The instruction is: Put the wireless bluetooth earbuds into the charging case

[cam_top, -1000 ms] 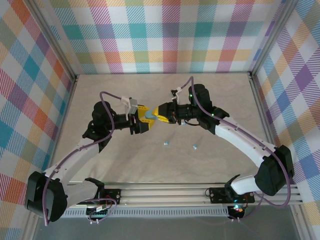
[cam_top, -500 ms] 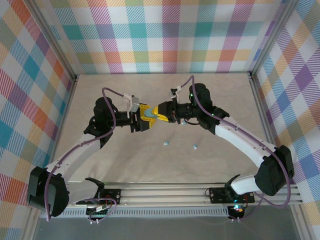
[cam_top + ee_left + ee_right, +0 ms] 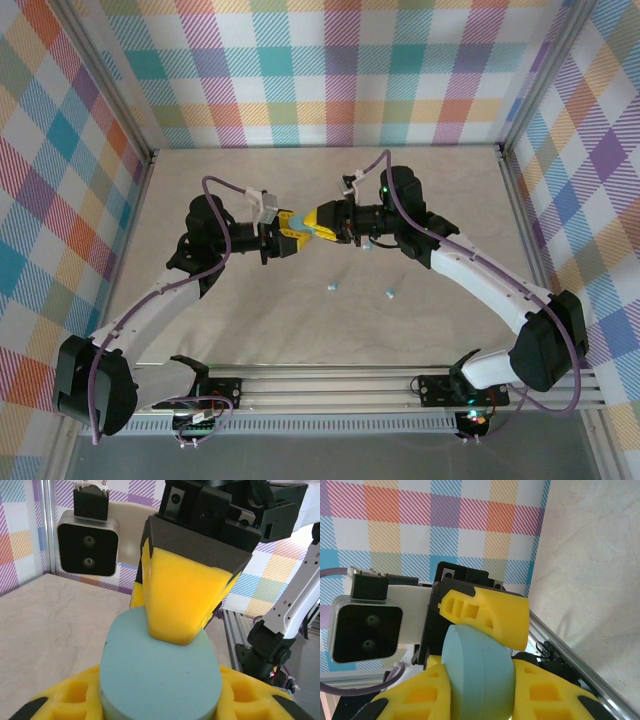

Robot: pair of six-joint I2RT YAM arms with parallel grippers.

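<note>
The pale wood-grain table carries two white arms that meet above its middle. The left gripper, with yellow foam fingers, is closed on one end of a smooth teal oval plastic charging case. The right gripper clamps the opposite end, and the case is held up off the table between them. Two tiny light teal-blue plastic earbuds lie loose on the table nearer the arm bases. One is just on the near side of the grippers, the other to its right, apart from it.
</note>
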